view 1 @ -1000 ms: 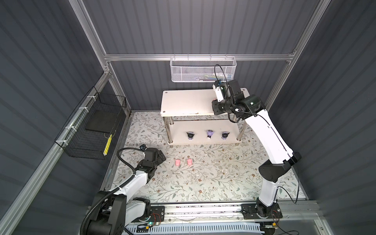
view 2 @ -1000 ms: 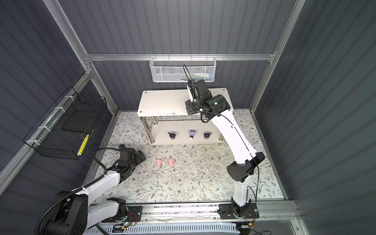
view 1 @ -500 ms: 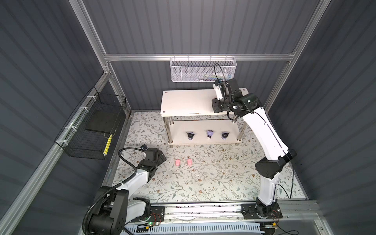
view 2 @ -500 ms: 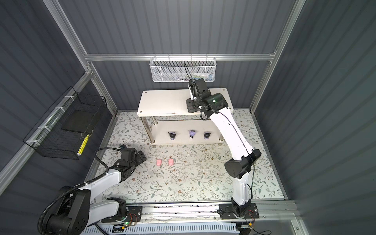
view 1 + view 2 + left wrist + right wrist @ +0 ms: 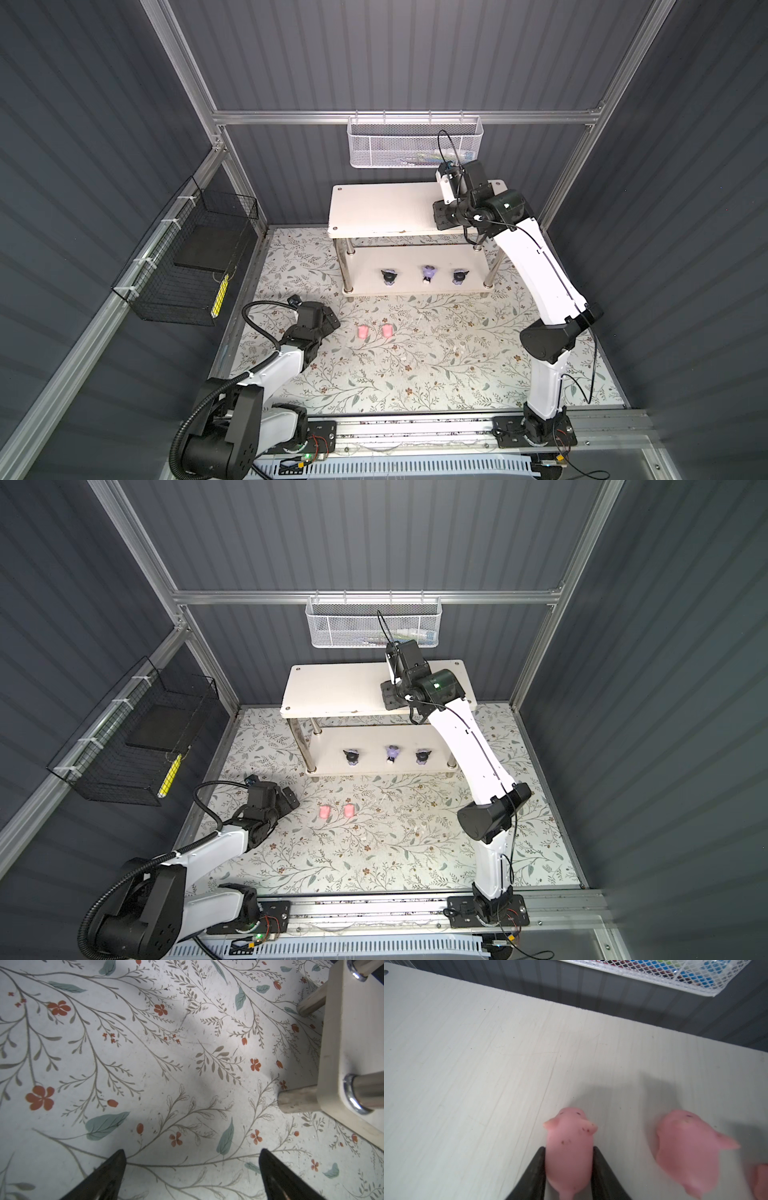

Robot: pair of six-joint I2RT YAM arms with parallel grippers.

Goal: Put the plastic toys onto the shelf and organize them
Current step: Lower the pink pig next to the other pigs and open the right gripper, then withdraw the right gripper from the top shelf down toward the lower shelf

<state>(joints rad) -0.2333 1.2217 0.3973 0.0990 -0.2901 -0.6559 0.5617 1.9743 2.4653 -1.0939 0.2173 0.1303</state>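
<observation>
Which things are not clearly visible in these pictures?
Pink pigs on the shelf top: hidden under the right gripper in both top views.
Third pig: cut by the right wrist view's edge.
Dark toys: faces too small in both top views.
White basket contents: blurred, right wrist view.

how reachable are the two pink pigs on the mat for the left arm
Probably yes. The left gripper is open and low over the mat, just beside the pigs, with only bare mat between. The right gripper holds another pig at the shelf.
</observation>
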